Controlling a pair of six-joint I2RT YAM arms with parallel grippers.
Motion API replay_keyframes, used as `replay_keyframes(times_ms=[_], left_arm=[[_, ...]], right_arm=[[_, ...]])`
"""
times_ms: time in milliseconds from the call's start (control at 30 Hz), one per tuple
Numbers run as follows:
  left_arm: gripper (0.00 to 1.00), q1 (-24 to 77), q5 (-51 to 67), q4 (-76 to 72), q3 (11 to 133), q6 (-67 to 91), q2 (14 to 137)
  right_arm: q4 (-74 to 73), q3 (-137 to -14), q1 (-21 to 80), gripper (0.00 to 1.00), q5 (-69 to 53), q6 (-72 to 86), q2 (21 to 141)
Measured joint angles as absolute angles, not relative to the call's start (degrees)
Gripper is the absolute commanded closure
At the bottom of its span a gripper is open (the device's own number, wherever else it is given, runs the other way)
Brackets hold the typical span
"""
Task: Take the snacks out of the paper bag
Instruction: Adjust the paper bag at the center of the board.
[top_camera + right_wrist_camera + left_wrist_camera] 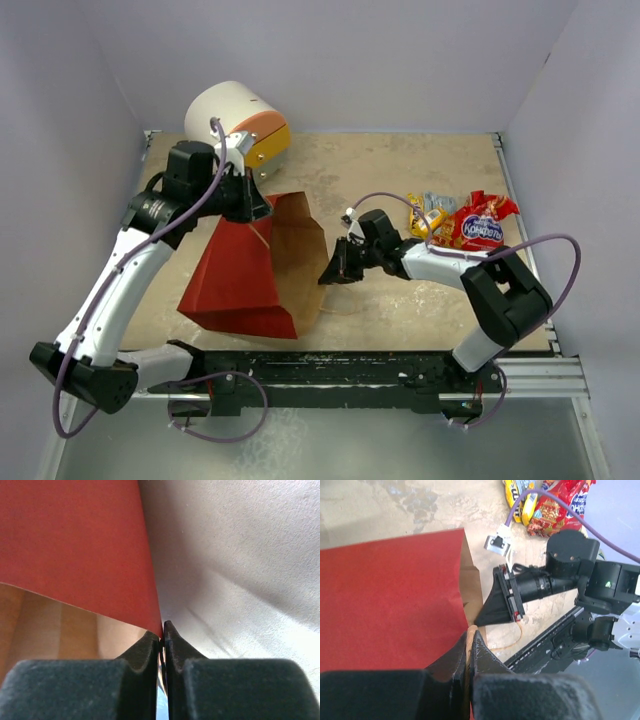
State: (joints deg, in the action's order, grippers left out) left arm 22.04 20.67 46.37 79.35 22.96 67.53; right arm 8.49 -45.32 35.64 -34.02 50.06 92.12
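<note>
The paper bag (240, 275), red outside and brown inside, lies on the table with its mouth (298, 260) held open toward the right. My left gripper (262, 208) is shut on the bag's thin brown handle, seen between the jaws in the left wrist view (470, 632). My right gripper (326, 277) is shut on the bag's right rim; its wrist view shows the red paper (75, 540) and brown inside (50, 625) at the jaws (162, 631). The snacks lie outside on the table at the right: a big red bag (478, 226), a yellow packet (421, 214) and small wrapped bars (438, 203).
A white cylindrical drawer unit (236, 120) with orange and yellow fronts stands at the back left, just behind my left wrist. A thin brown handle (512, 640) lies on the table below the bag's mouth. Walls close in on three sides.
</note>
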Motion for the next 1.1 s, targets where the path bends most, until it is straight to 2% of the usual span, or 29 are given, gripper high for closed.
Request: replay_keyframes(times_ms=[267, 600, 700, 833, 900, 1033, 1100], left_arm=[[1.00, 22.0, 21.6, 45.2, 87.5, 21.1, 74.5], [1.00, 22.3, 24.3, 42.0, 85.8, 20.2, 73.8], [1.00, 22.3, 23.2, 43.0, 81.0, 19.6, 70.0], [1.00, 22.3, 21.8, 46.3, 77.8, 18.8, 65.2], [1.00, 22.5, 21.4, 47.3, 77.5, 18.7, 63.7], [1.00, 22.5, 20.9, 48.4, 77.3, 18.7, 62.2], [1.00, 22.5, 20.8, 48.9, 77.3, 18.7, 62.4]], right_arm=[[9.2, -45.5, 35.6, 1.00, -30.5, 51.6, 91.1], [14.3, -38.5, 37.8, 1.00, -24.9, 55.1, 83.8], [14.0, -37.5, 40.3, 0.88, -23.5, 54.9, 83.9], [8.8, -37.4, 41.7, 0.61, -21.4, 52.2, 82.1], [3.5, -37.6, 41.6, 0.50, -18.1, 49.2, 78.9], [-6.7, -40.4, 41.6, 0.41, -10.2, 41.2, 71.6], [-10.3, -42.3, 41.6, 0.39, -7.6, 36.6, 69.1]])
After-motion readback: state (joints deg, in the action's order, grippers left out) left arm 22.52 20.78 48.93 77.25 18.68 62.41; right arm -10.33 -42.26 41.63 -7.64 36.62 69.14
